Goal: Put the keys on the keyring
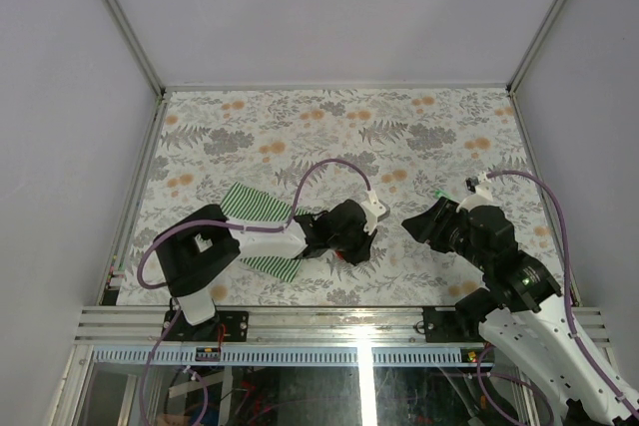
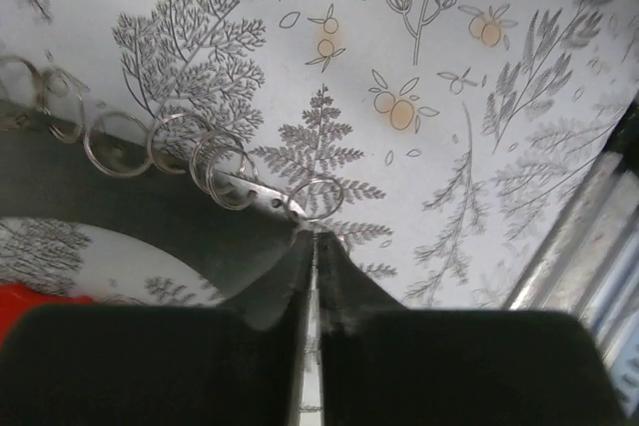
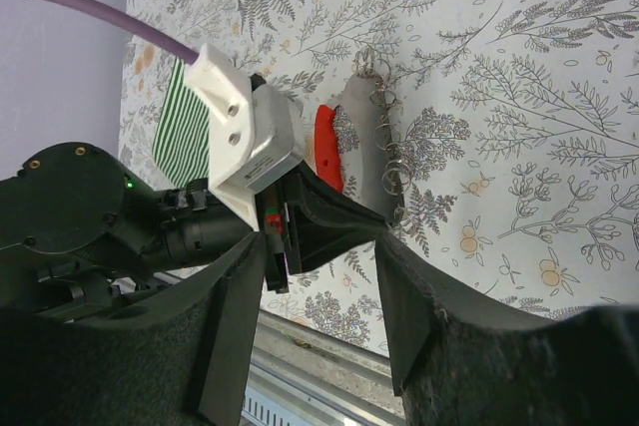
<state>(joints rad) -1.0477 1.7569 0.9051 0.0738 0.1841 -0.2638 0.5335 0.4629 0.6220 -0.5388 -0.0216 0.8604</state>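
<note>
The keyring lies on the floral tablecloth as a grey strap (image 3: 354, 132) with a red tag (image 3: 327, 147) and a chain of thin metal rings (image 3: 384, 137). In the left wrist view the rings (image 2: 180, 147) run from the upper left down to my left gripper (image 2: 315, 234). Its jaws stand almost together, pinching the last ring (image 2: 319, 197). From above, the left gripper (image 1: 364, 236) sits mid-table over the red tag (image 1: 344, 256). My right gripper (image 1: 411, 221) hovers just to its right, open and holding nothing (image 3: 321, 241). The keys are out of view.
A green-and-white striped cloth (image 1: 260, 216) lies under the left arm, also seen as the striped cloth (image 3: 185, 117) behind the left wrist. A metal rail (image 1: 349, 321) runs along the table's near edge. Grey walls and frame posts (image 1: 125, 27) close in the sides.
</note>
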